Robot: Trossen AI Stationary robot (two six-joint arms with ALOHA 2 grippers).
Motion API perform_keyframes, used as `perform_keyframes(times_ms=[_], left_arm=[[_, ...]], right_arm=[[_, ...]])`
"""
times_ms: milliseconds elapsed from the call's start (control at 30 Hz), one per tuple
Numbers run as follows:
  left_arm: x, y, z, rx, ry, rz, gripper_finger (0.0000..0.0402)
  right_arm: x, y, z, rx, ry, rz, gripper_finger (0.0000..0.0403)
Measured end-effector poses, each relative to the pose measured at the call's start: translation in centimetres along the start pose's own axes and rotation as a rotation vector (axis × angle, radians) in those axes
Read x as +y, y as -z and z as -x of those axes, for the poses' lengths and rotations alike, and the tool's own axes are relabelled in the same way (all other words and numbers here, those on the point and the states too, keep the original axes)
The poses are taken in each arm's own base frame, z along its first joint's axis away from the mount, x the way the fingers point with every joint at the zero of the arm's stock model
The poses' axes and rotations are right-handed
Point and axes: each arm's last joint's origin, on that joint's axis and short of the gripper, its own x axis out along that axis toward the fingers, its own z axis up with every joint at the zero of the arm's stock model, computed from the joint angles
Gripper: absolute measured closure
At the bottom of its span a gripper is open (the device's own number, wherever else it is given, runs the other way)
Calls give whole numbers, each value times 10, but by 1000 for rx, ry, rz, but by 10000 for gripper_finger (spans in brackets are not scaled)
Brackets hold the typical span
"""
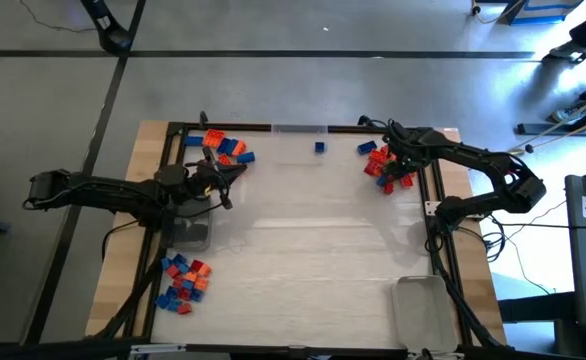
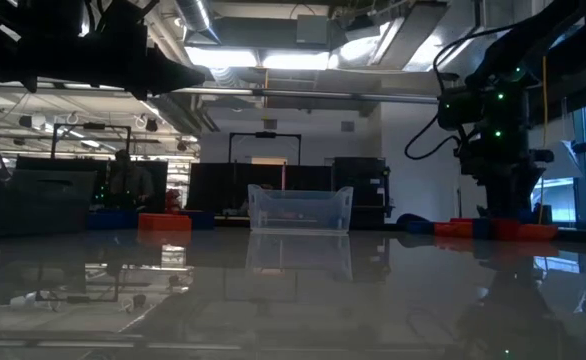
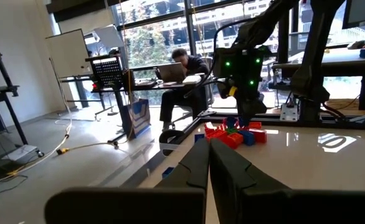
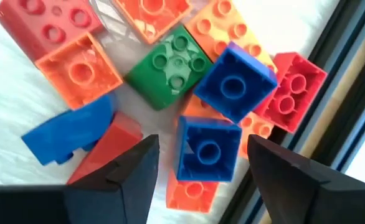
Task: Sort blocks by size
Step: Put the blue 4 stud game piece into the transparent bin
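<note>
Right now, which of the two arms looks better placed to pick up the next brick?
Probably the right. Its hand hangs open directly over the pile of red, orange, blue and green studded plastic bricks at the table's far right, a blue brick between its fingers. The left hand is shut, high up near the far-left pile.

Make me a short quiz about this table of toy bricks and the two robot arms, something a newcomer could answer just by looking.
1. True or false: the right gripper hangs open over a pile of blocks.
2. What colour is the single block lying alone near the far edge of the table, between the two far piles: A red, B blue, C green?
3. Fill in: the left gripper has its fingers ____.

Key:
1. True. Its fingers stand apart above a blue block.
2. B.
3. Shut, with nothing between them.
</note>
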Motion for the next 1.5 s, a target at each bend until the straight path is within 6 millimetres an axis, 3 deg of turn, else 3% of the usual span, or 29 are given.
perform_keyframes(times_ms=[400,767,967,1067,1267,1500], left_arm=[[0,0,0,0,0,1,400],[0,0,0,0,0,-13,400],[0,0,0,0,0,-15,400],[0,0,0,0,0,-15,400],[0,0,0,0,0,-14,400],[0,0,0,-1,0,-22,400]], right_arm=[[1,0,-1,5,-16,-46,207],[5,-3,-17,76,15,-17,212],[4,-3,-17,77,19,15,267],[4,-3,-17,78,25,67,271],[3,-8,-7,67,40,94,270],[4,-25,19,-32,-70,76,262]])
